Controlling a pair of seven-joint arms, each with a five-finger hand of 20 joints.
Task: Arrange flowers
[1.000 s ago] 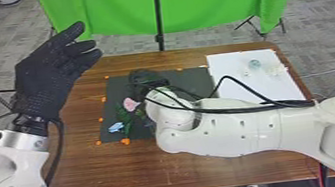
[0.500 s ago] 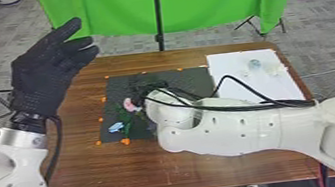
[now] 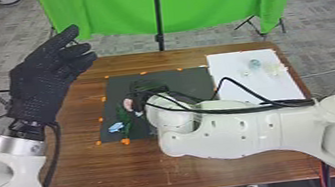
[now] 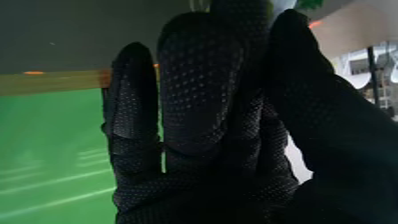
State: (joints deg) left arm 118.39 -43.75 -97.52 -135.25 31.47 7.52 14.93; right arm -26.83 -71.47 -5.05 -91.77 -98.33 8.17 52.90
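Note:
In the head view my right hand (image 3: 146, 87) is over the dark mat (image 3: 185, 79), just beyond and beside a pink flower (image 3: 128, 104). Nearer the robot lies a light blue flower (image 3: 116, 127), with green stems and leaves (image 3: 125, 117) between the two blooms. My left hand (image 3: 45, 81) is raised off the table's left side, fingers relaxed. The right wrist view has my right hand (image 4: 200, 95) with fingers and thumb extended; a bit of green leaf (image 4: 309, 4) shows past the thumb tip. The wrist and cables cover part of the mat.
A white board (image 3: 247, 80) at the back right bears a small pale bluish thing (image 3: 255, 63) and other pale bits. Small orange markers (image 3: 125, 141) line the mat. My right forearm crosses the table's right half. A green curtain (image 3: 111, 17) hangs behind the table.
My right hand has come a little nearer the robot, beside the pink flower, of which less shows. The raised left hand has shifted slightly left. Both flowers remain in about the same places.

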